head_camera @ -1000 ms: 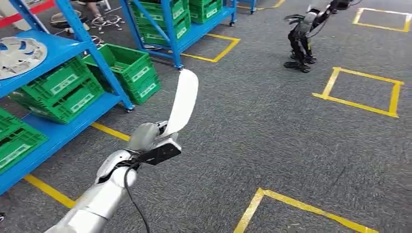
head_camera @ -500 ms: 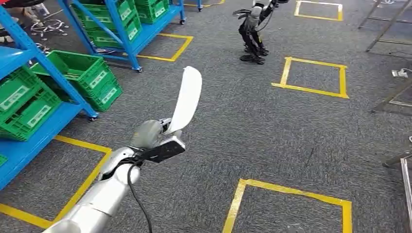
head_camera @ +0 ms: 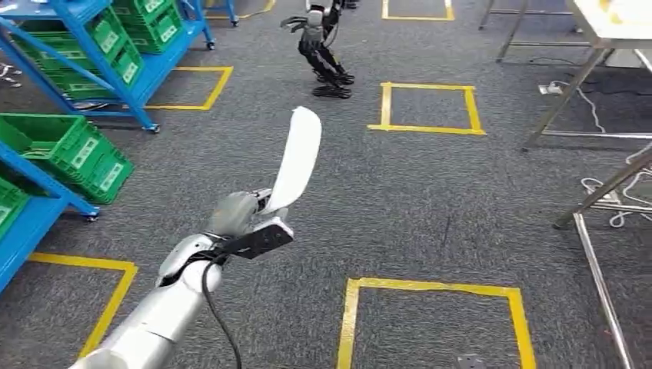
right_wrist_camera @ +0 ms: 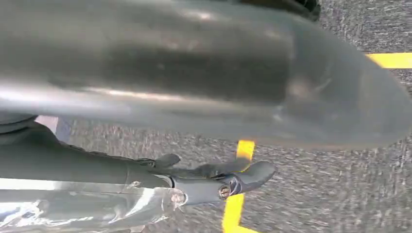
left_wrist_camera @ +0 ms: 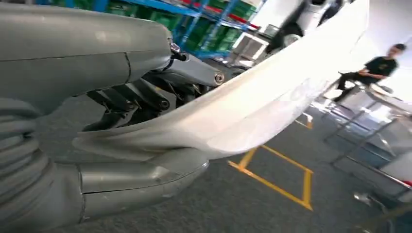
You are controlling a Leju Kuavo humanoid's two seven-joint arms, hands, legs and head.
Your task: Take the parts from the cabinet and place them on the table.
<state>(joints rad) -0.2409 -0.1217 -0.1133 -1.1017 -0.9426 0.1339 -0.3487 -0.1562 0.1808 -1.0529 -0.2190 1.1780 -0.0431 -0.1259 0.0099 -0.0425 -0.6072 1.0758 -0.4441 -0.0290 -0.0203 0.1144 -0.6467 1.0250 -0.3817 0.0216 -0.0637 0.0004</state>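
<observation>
Here the robot turns from the shelves toward the table, part in hand.
Head view: since a second ago the blue shelving (head_camera: 73, 54) has slid left and a table (head_camera: 607, 27) has appeared, so carrying is underway. Left wrist view: the left hand (left_wrist_camera: 121, 141) grips the white part (left_wrist_camera: 272, 97) between thumb and fingers. Right wrist view: the right hand (right_wrist_camera: 214, 177) hangs over the floor, fingers loosely extended, holding nothing.

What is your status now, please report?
Left hand grips white part, held upright. Right hand holds nothing, fingers apart. Table ahead right, open carpet between.
</observation>
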